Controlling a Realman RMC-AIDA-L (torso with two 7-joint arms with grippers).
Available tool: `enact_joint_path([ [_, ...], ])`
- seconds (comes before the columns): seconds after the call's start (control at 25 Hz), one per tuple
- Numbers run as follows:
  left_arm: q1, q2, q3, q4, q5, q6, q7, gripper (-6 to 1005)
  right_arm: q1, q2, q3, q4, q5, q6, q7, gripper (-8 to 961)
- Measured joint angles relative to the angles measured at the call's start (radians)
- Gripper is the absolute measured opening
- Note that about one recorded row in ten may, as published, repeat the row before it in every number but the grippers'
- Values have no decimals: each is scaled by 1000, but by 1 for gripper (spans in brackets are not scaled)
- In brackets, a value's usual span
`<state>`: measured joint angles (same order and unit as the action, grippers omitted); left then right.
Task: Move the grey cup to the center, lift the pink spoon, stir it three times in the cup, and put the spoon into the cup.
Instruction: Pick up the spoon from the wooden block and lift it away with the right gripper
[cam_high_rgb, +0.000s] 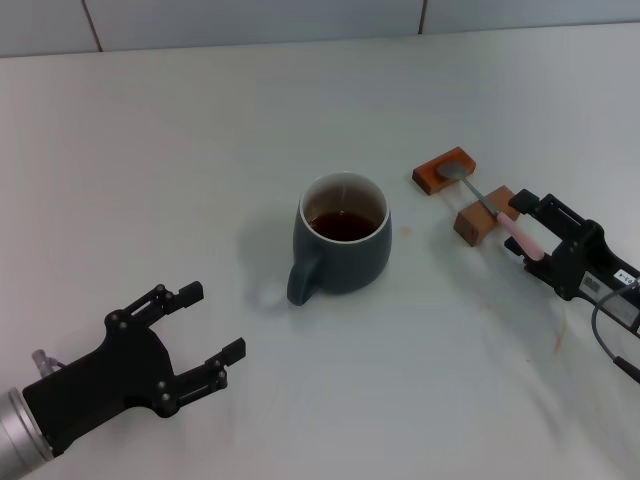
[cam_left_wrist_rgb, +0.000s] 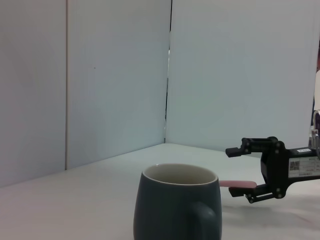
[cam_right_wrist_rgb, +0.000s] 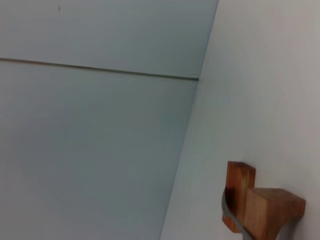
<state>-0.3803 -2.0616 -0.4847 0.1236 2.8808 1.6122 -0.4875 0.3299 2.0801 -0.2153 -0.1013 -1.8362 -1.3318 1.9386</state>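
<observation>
1. Standing near the middle of the white table (cam_high_rgb: 150, 150), the grey cup (cam_high_rgb: 345, 250) holds dark brown liquid; its handle points toward the left gripper (cam_high_rgb: 200, 335).
2. The left gripper rests near the cup, fingers spread, holding nothing.
3. The right gripper (cam_high_rgb: 530, 235) has its fingers around the pink spoon (cam_high_rgb: 515, 232); I cannot tell if they press it.
4. The spoon lies across 2 wooden blocks (cam_high_rgb: 445, 170), right of the cup.
5. A white label on the right gripper is not readable.

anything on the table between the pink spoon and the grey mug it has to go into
Nothing visible. The slim pink-handled spoon lies across two brown wooden blocks, the right claw around its handle. Only bare white table lies between it and the dark blue-grey ceramic mug.
</observation>
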Motion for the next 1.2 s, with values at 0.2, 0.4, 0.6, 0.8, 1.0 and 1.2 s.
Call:
enact_joint_path([
  [0.2, 0, 0, 0, -2, 0, 0, -1, 813, 2, 0, -2, 4, 0, 12, 5, 745],
  [0.4, -1, 1, 0, -2, 0, 0, -2, 813, 4, -1, -4, 14, 2, 19, 9, 616],
  [0.6, -2, 2, 0, -2, 0, 0, -2, 813, 3, -2, 2, 14, 3, 19, 10, 436],
  [0.8, -3, 2, -1, -2, -1, 0, -2, 813, 3, -3, 4, 14, 3, 19, 11, 333],
  [1.0, -1, 2, -2, -2, -1, -1, -2, 813, 1, -3, 5, 12, 4, 19, 7, 307],
  [1.2, 3, 1, -6, -2, -2, -1, -2, 813, 1, -1, 9, 12, 16, -1, -63, 216],
])
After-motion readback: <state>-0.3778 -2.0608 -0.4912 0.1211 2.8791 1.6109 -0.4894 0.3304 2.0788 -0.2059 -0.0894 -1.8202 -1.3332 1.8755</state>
